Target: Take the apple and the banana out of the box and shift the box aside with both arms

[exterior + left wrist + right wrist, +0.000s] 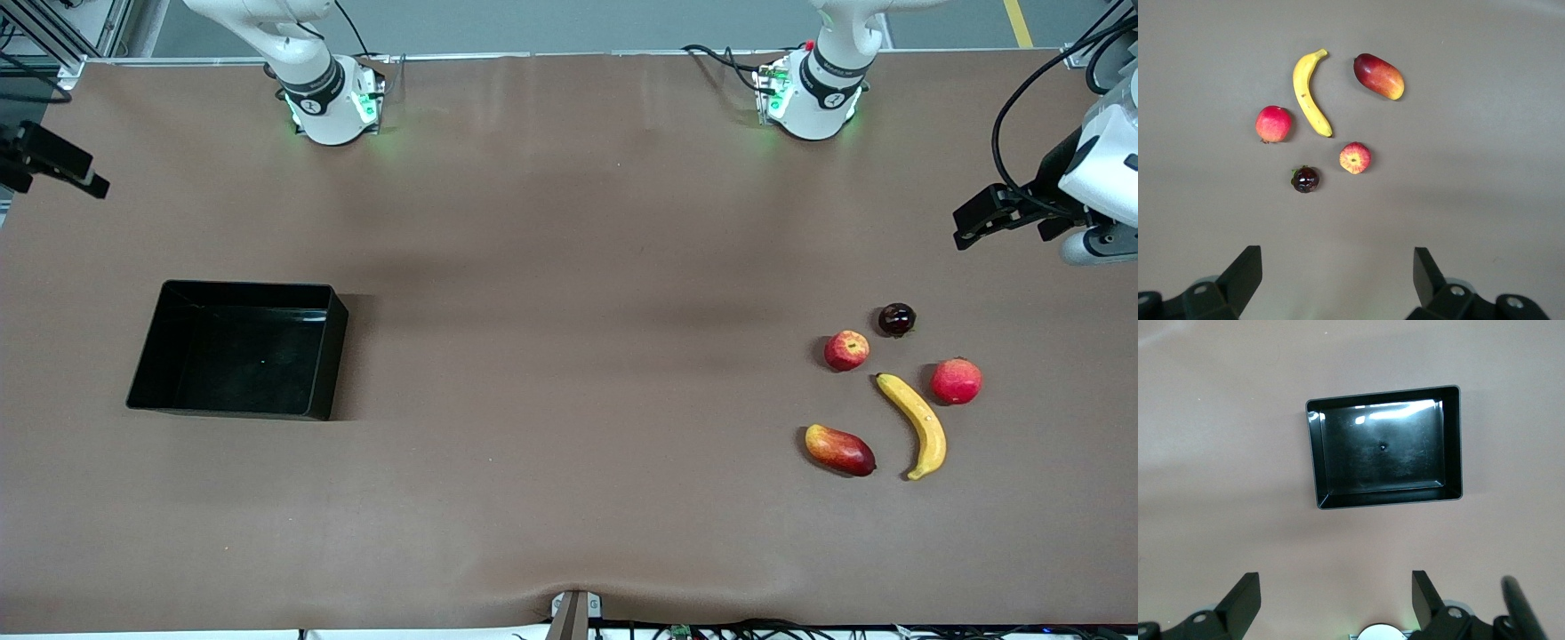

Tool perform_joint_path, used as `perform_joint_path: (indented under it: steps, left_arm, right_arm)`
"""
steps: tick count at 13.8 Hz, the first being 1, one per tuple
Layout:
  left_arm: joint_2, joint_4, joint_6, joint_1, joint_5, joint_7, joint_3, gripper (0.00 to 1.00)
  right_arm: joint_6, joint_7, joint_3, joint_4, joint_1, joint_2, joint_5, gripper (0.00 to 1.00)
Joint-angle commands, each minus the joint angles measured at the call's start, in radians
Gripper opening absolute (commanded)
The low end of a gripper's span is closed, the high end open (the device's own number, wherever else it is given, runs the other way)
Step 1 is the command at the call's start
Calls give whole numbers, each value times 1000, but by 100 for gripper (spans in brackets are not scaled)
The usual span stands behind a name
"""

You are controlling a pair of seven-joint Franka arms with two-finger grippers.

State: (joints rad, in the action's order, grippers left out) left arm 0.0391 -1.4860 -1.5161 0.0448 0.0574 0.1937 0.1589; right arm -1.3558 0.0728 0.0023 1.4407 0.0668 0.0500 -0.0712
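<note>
Shallow glossy black plastic box (238,349) sits empty toward the right arm's end of the desk, small red-yellow apple (846,350) and long yellow banana (916,425) already out near the left arm's end, so left hand (1338,277) and right hand (1336,597), both raised with fingers apart, should clamp opposite box walls level and slide together.

The front camera looks down from high across the table (569,222), facing both arm bases. The left wrist camera looks down from well above the banana (1310,92) and neighbouring fruit; the right wrist camera likewise overlooks the box (1385,450), both shared with the front view.
</note>
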Motion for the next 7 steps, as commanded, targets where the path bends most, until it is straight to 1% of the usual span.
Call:
perform_joint_path:
  steps: [1, 5, 7]
  left_arm:
    - [-5, 9, 7, -2, -16, -14, -4, 100]
    - [-7, 9, 11, -2, -18, -14, 2, 100]
    - [-7, 9, 11, -3, -18, -14, 4, 100]
  right_arm:
    - [-6, 1, 2, 26, -8, 37, 14, 100]
    - [-16, -1, 1, 53, -10, 17, 28, 100]
    - [-31, -4, 2, 55, -34, 14, 92, 100]
